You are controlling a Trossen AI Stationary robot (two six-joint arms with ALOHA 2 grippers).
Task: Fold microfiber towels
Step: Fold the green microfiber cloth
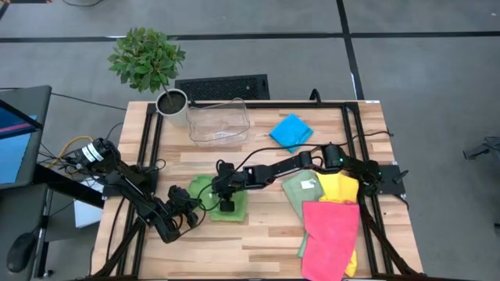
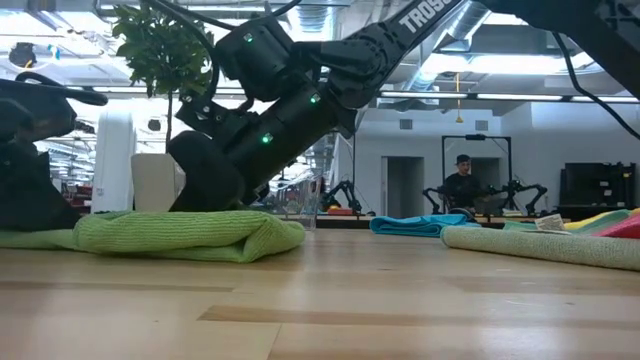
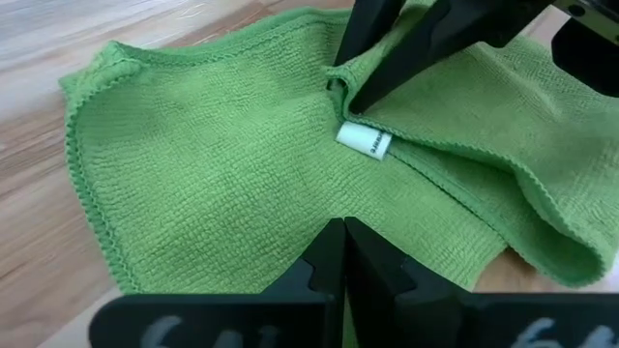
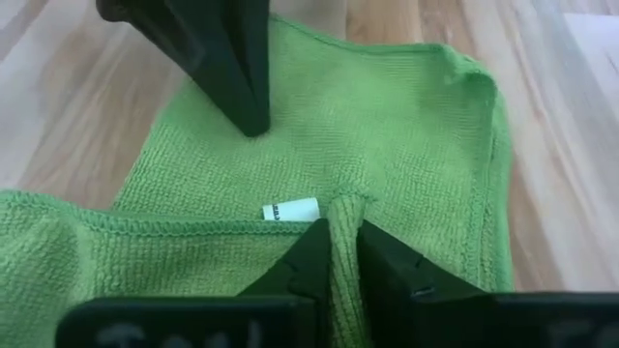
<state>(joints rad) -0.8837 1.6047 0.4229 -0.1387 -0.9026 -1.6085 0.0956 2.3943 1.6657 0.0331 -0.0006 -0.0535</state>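
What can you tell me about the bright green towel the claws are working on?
The bright green towel is a soft, ribbed microfiber cloth with stitched edges and a small white tag. It lies partly folded on the wooden table, left of centre near the front. The right claw pinches a fold beside the tag; the shut left claw presses its tips on it.

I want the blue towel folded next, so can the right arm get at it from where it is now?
Probably yes. The blue towel lies flat and alone on the table's right half, nothing on it. But the right gripper is pinching the green towel, so it would have to let go first.
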